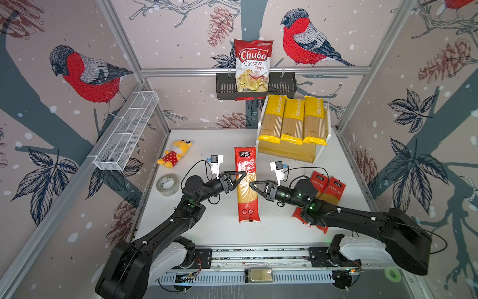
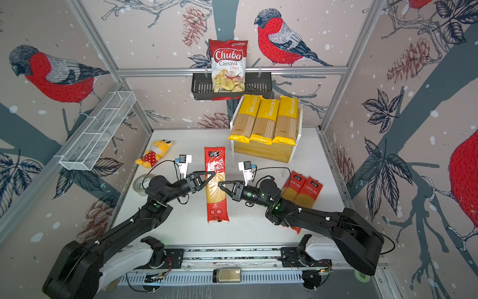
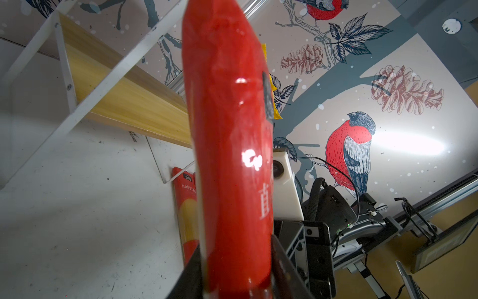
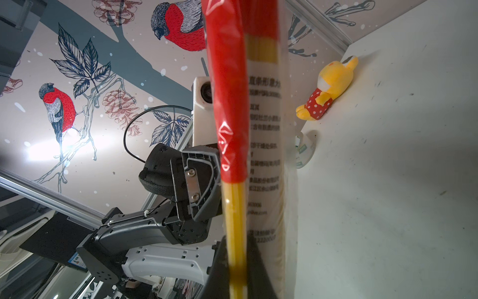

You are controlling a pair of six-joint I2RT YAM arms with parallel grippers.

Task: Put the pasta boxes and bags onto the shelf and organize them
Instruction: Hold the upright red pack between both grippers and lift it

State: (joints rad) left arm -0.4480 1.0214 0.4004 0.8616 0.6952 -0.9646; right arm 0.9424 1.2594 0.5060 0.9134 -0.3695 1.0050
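One red packet (image 1: pixel 247 199) was held at the centre of the table (image 1: pixel 217 233), its length laid from 12 to 6 o'clock. Both ends were seen to be red, with a black label at the 12 o'clock end and pale spaghetti showing through the clear middle. Its printed underside was shown in the right wrist view, so it appeared raised off the table.

Both arms were extended high from 6 o'clock, wrists bent so that the grippers pointed at each other. The left gripper (image 1: pixel 243 173) was clamped on the packet's 9 o'clock edge, with a finger (image 3: pixel 280 261) pressed to each face. The right gripper (image 1: pixel 252 184) was closed on the 3 o'clock edge, slightly nearer 6 o'clock.

Two more red packets (image 1: pixel 333 190) were lying at 3 o'clock, partly under the right arm. At 1 o'clock the shelf (image 1: pixel 287 152) was loaded on its upper tier with three yellow packets (image 1: pixel 292 121), side by side. At 12 o'clock a chips bag (image 1: pixel 253 64) was stood upright in a black basket (image 1: pixel 280 86).
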